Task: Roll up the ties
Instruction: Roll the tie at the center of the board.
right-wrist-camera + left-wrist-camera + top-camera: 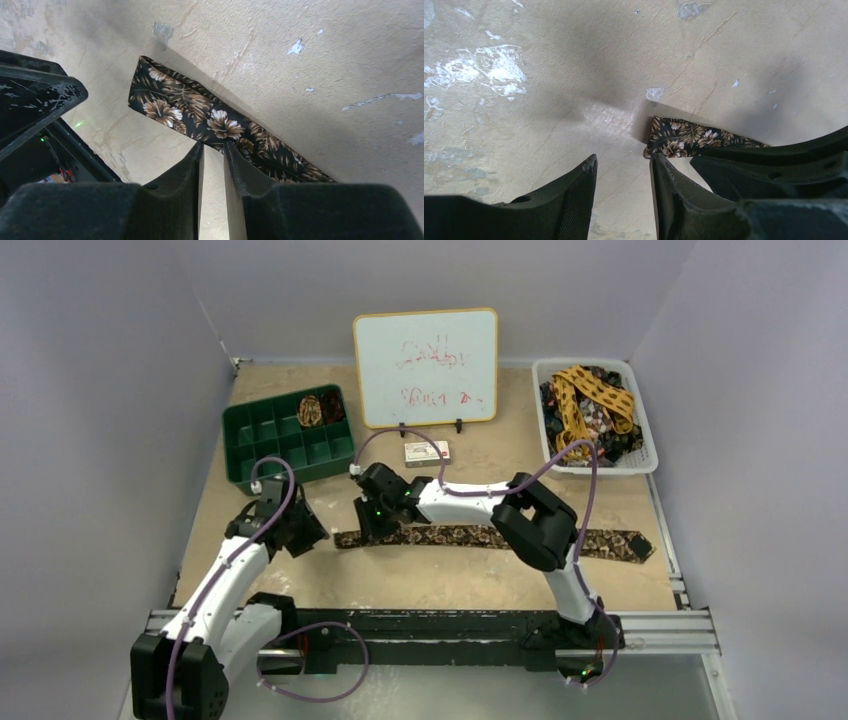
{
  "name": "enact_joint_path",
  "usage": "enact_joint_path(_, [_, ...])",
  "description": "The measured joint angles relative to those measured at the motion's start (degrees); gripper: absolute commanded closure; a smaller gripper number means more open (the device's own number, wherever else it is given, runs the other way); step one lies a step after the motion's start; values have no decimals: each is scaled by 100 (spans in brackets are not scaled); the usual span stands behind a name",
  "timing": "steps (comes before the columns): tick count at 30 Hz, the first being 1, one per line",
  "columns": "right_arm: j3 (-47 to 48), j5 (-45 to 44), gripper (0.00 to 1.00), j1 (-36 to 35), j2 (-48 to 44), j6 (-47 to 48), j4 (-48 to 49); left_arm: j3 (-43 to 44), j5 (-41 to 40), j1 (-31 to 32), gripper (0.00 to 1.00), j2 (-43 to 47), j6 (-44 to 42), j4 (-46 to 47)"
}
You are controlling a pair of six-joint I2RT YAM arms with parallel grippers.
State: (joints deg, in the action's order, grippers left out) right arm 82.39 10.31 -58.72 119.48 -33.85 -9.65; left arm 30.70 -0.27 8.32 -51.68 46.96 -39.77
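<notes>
Right gripper [213, 146] over flat tie [187, 107] (dark, tan floral print)

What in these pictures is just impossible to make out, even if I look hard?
Top view: the red writing on the whiteboard is too faint and small to read.
Top view: the right arm covers part of the flat tie.
Top view: the pile of ties in the white basket is tangled, uncountable.
Right wrist view: whether the right fingers pinch the tie's edge; their tips hide it.
</notes>
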Motion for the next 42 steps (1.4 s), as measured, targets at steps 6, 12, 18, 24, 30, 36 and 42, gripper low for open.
enact_joint_path(6, [61, -63, 51, 0, -179, 74, -219, 0, 2, 0, 54, 2, 0, -39])
enact_joint_path(12, [94, -1458, 1, -15, -1517, 199, -599, 0, 42, -2, 47, 105, -24, 11])
enact_joint_path(18, [-997, -2848, 1, 13, -3368, 28, 503, -118, 275, -2, 45, 387, -20, 326])
enact_joint_path(24, [-2273, -2245, 14, 50, -3294, 72, 2063, -238, 490, 0, 45, 389, -17, 535])
enact_joint_path(30, [-1971, -848, 19, 50, -2004, -339, 1989, -238, 577, -2, 46, 363, -24, 581])
enact_joint_path(36, [-1648, -170, 37, 50, -1379, -940, 1832, -238, 651, -2, 49, 17, -101, 584])
enact_joint_path(42, [-1309, -83, 57, 50, -1134, -1217, 1204, -256, 765, -2, 50, -240, -131, 649])
